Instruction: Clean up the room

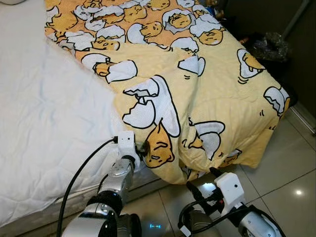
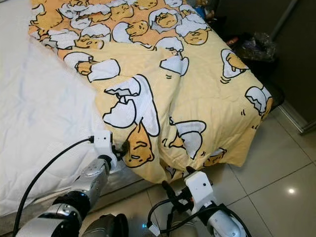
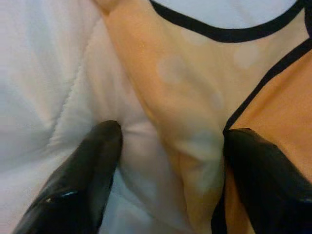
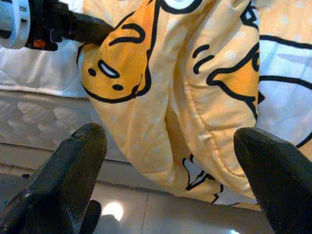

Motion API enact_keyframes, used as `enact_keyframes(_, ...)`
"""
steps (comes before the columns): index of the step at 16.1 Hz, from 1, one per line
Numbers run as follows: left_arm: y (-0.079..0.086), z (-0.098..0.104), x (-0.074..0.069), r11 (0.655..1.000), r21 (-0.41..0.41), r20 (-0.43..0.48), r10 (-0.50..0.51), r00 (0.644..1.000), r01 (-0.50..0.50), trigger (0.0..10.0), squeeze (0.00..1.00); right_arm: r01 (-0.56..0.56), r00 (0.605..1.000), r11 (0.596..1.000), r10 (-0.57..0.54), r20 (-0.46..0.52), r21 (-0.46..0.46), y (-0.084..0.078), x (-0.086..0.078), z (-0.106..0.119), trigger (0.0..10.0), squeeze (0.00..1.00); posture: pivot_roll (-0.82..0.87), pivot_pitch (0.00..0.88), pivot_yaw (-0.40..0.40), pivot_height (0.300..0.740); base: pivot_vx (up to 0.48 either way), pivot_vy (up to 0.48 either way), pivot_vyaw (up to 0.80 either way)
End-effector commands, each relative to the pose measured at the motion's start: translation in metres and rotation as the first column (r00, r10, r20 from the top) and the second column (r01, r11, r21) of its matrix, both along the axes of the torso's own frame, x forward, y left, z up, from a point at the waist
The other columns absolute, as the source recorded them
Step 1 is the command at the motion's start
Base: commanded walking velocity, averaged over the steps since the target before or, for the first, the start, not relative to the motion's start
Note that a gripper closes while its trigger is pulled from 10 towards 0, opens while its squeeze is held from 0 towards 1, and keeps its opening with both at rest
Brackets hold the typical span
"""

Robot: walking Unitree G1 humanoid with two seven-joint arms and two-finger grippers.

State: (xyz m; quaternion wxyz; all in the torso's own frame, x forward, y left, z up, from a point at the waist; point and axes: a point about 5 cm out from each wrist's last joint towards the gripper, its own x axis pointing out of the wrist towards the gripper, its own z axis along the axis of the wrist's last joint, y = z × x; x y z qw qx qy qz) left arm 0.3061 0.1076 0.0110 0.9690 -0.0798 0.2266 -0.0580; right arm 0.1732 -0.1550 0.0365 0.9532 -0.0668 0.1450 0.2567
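A yellow quilted blanket printed with cartoon eggs and white broken shells (image 1: 197, 98) lies spread over the right and far part of a bed, its near corner spilling over the bed's near edge and hanging down toward the glossy beige tiled floor (image 1: 291, 168). To the left of the blanket the white quilted mattress cover (image 1: 44, 113) lies bare.

The left gripper (image 3: 168, 161) reaches forward to the near edge of the bed, right where the blanket's border meets the white cover. Its fingers (image 3: 83, 170) stand moderately apart, one pressing on the white cover and the other on the yellow cloth, with a raised fold of the blanket's edge between them; they have not closed on it. A black cable (image 1: 79, 177) runs back along the silver left arm.

The right gripper (image 4: 170, 180) is held at about the height of the bed's top, just in front of the hanging corner of the blanket. Its fingers (image 4: 73, 170) are spread wide and point at the drooping fold without touching it.

In the far right corner, beside the bed, a crumpled dark plastic bag (image 1: 269, 47) sits against a dark wall.
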Motion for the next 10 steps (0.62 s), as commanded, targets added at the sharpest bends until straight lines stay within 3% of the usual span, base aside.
enact_keyframes(1, -0.014, -0.012, -0.010, 0.998, -0.048, -0.070, -0.048, 0.996, 0.045, 0.0, 0.00, 0.001, 1.000, 1.000, -0.001, -0.003, 0.003, 0.001, 0.000, 0.003, 10.0, 0.00, -0.29, 0.245, 0.006, 0.731, 0.000, 0.000, 0.00)
enact_keyframes(4, -0.029, -0.011, -0.012, 0.986, -0.151, -0.072, -0.080, 0.994, 0.068, 0.0, 0.00, -0.001, 1.000, 1.000, 0.001, 0.014, -0.001, 0.001, 0.008, 0.012, 10.0, 0.00, -0.30, 0.240, 0.002, 0.731, 0.000, 0.000, 0.00)
enact_keyframes(8, -0.036, -0.008, -0.011, 0.976, -0.181, -0.035, -0.129, 0.991, 0.121, 0.0, 0.00, 0.002, 1.000, 1.000, -0.002, 0.008, -0.003, -0.001, 0.006, 0.014, 10.0, 0.00, -0.30, 0.236, -0.003, 0.731, 0.000, 0.000, 0.00)
enact_keyframes(10, -0.031, -0.007, -0.010, 0.979, -0.155, -0.016, -0.138, 0.990, 0.134, 0.0, 0.00, 0.002, 1.000, 1.000, -0.002, 0.002, -0.003, 0.000, 0.005, 0.013, 10.0, 0.00, -0.29, 0.234, -0.002, 0.731, 0.000, 0.000, 0.00)
